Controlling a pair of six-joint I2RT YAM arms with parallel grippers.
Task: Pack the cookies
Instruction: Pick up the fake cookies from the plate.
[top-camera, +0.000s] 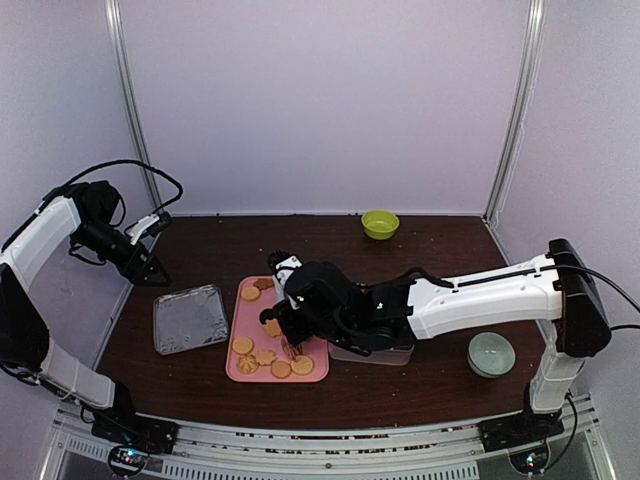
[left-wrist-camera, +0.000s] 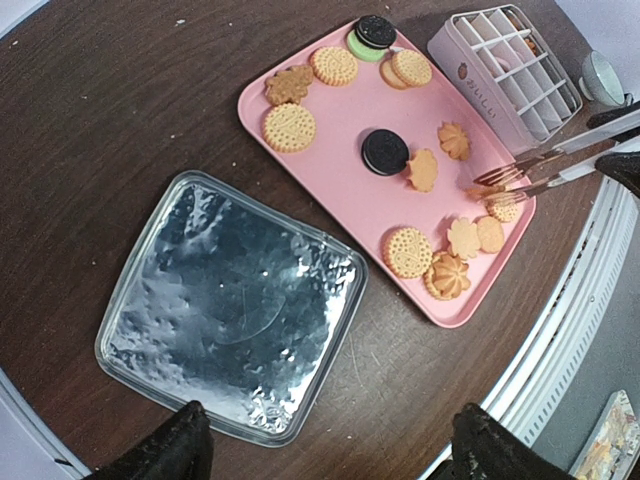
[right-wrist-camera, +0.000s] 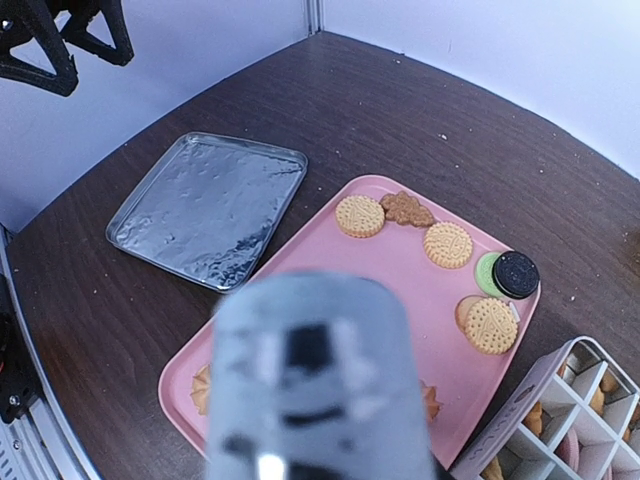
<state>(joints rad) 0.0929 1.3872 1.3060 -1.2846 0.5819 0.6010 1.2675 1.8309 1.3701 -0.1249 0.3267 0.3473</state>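
The cookies (left-wrist-camera: 290, 127) lie spread on a pink tray (left-wrist-camera: 340, 120): tan round and flower ones, two black ones (left-wrist-camera: 385, 152). They also show from above (top-camera: 243, 345) and in the right wrist view (right-wrist-camera: 360, 216). My right gripper (top-camera: 288, 322) hangs over the tray (top-camera: 240, 322), shut on metal tongs (left-wrist-camera: 545, 165). Their forked tips rest at a tan cookie (left-wrist-camera: 503, 208) near the tray's edge. The blurred grey tongs (right-wrist-camera: 320, 380) hide the right fingers. My left gripper (left-wrist-camera: 330, 450) is open and empty, raised at the far left (top-camera: 150, 262).
A silver foil lid (top-camera: 190, 318) lies left of the pink tray (right-wrist-camera: 400, 260). A white divided box (left-wrist-camera: 505, 60) sits on the tray's other side, partly under the right arm (top-camera: 375, 352). A green bowl (top-camera: 380, 223) stands at the back, a pale bowl (top-camera: 491, 353) front right.
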